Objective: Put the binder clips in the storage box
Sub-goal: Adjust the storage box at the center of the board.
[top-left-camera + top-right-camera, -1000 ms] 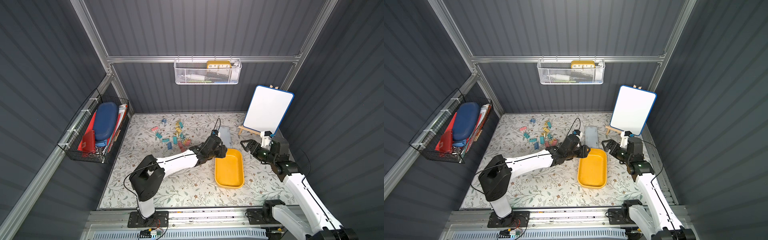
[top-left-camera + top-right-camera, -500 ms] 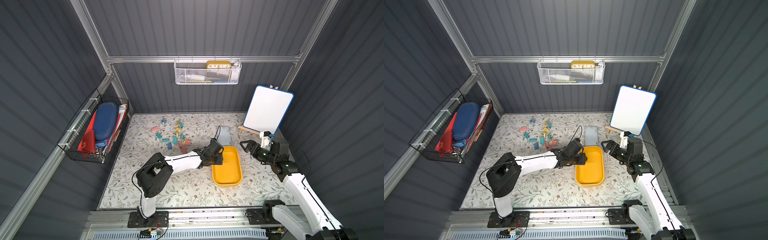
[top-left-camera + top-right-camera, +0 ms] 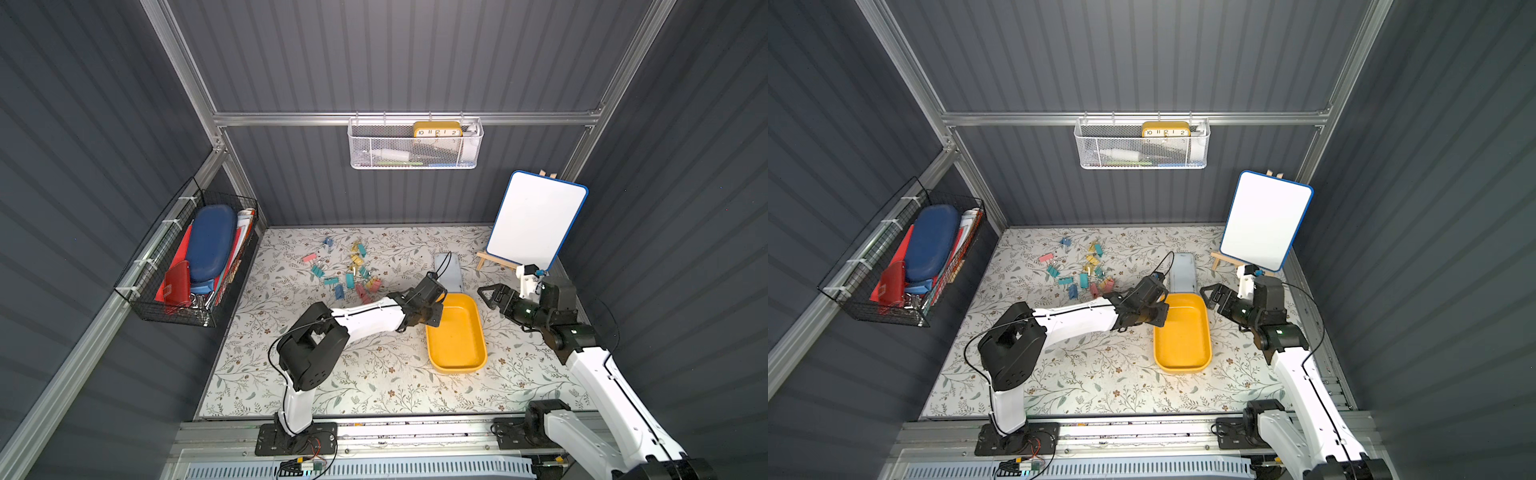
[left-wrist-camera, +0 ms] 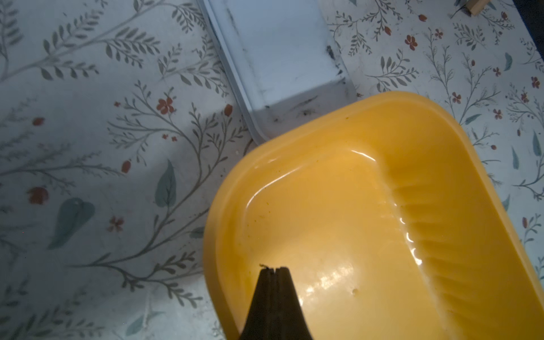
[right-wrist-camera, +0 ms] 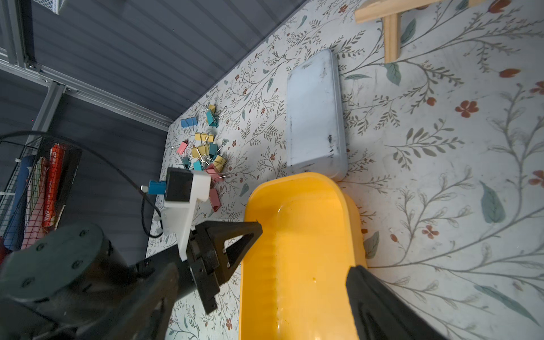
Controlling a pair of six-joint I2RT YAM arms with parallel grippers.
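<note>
The binder clips (image 3: 353,274) (image 3: 1088,274) (image 5: 206,150), pink, teal, blue and yellow, lie scattered on the floral mat left of centre. The storage box (image 3: 457,332) (image 3: 1183,336) (image 4: 353,220) (image 5: 309,250), a shallow yellow tray, sits right of centre with no clips in it. My left gripper (image 3: 439,308) (image 3: 1165,309) (image 4: 273,268) (image 5: 259,226) is shut at the box's left rim near its far corner, with nothing seen between the tips. My right gripper (image 3: 486,297) (image 3: 1209,297) hangs open just right of the box's far end, both of its fingers (image 5: 379,306) showing.
A translucent grey-white lid (image 3: 449,270) (image 4: 279,59) (image 5: 313,117) lies flat just behind the box. A whiteboard on a wooden easel (image 3: 536,220) stands at the back right. A black wire basket (image 3: 195,257) hangs on the left wall, a white mesh basket (image 3: 415,145) on the back wall.
My left gripper has closed and drawn back a little toward the front along the box's left rim. The box shifted slightly to the left. The right arm has stayed still.
</note>
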